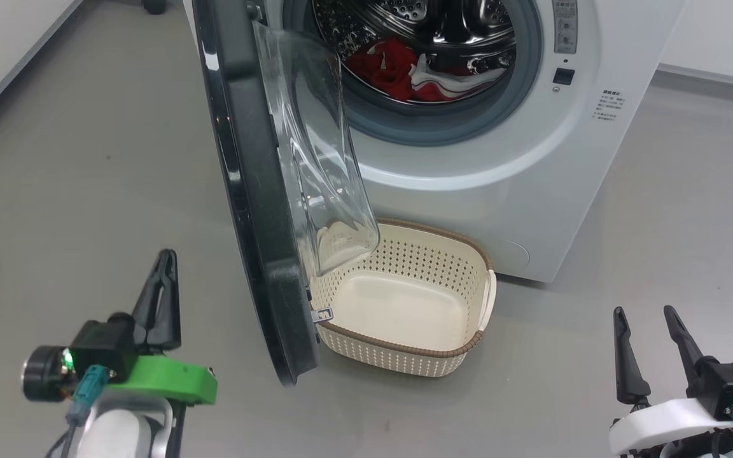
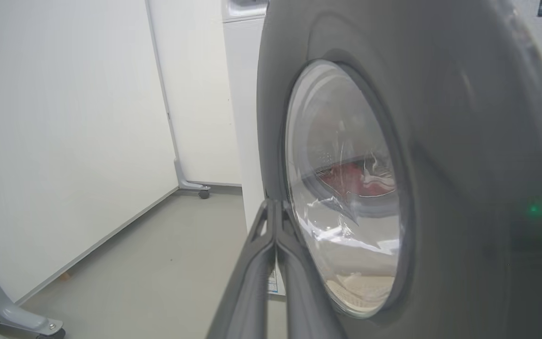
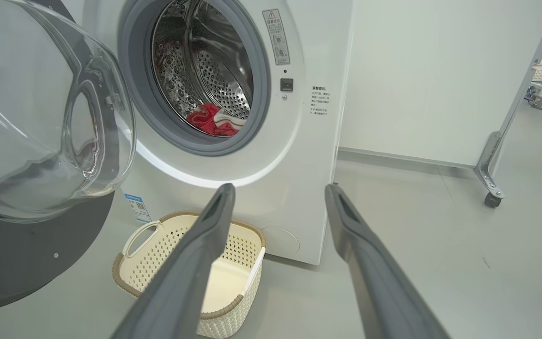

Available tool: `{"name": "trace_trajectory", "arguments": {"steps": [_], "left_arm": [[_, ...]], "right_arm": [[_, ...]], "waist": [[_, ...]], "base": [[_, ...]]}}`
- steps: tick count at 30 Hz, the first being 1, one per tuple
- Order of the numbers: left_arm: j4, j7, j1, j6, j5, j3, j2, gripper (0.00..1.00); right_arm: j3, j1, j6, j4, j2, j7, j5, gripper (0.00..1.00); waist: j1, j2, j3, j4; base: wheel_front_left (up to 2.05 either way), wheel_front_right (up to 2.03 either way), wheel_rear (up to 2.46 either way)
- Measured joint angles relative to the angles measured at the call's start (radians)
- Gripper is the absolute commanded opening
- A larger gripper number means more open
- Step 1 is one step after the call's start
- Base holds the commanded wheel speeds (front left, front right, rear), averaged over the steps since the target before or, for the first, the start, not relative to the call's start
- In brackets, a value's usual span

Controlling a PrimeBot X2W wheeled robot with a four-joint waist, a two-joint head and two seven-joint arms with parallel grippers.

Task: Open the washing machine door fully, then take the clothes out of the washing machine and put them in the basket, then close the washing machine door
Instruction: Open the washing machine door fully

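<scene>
Looking down from the head view, the washing machine door (image 1: 258,210) stands only partway open, edge-on to the robot. Its glass bowl hangs over the left end of the basket (image 1: 404,346). The basket sits on the floor right in front of the washing machine (image 1: 532,178), and the clothes (image 1: 398,70) lie inside the drum. The left gripper (image 1: 166,256) is closed tight with nothing in it, near the door's outer side. The right gripper (image 1: 643,312) is wide open and empty, well off to the right.

Through the left wrist view, the closed fingers point at the dark outer face of the door, close to the window. I cannot tell if they touch. A push from this side may swing the door shut instead of open. The smooth face may also let the fingers slide off.

Through the right wrist view, the open fingers point toward the machine and the basket. If the door is not opened more, an arm may bump the glass bowl, and clothes may catch on it or fall on the floor.
</scene>
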Motion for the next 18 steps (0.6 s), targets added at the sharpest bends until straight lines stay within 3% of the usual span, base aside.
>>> {"name": "trace_trajectory", "arguments": {"steps": [11, 18], "left_arm": [[-0.194, -0.001, -0.093, 0.009, 0.035, 0.008, 0.01, 0.0], [-0.322, -0.006, -0.143, -0.004, 0.086, -0.058, 0.018, 0.0]], "right_arm": [[-0.011, 0.002, 0.007, -0.014, 0.016, 0.0, -0.019, 1.0], [-0.012, 0.01, 0.016, -0.015, 0.026, 0.0, -0.035, 1.0]], "waist": [[0.0, 0.0, -0.006, 0.015], [0.0, 0.0, -0.008, 0.02]], "base": [[0.0, 0.0, 0.0], [0.0, 0.0, 0.0]]}}
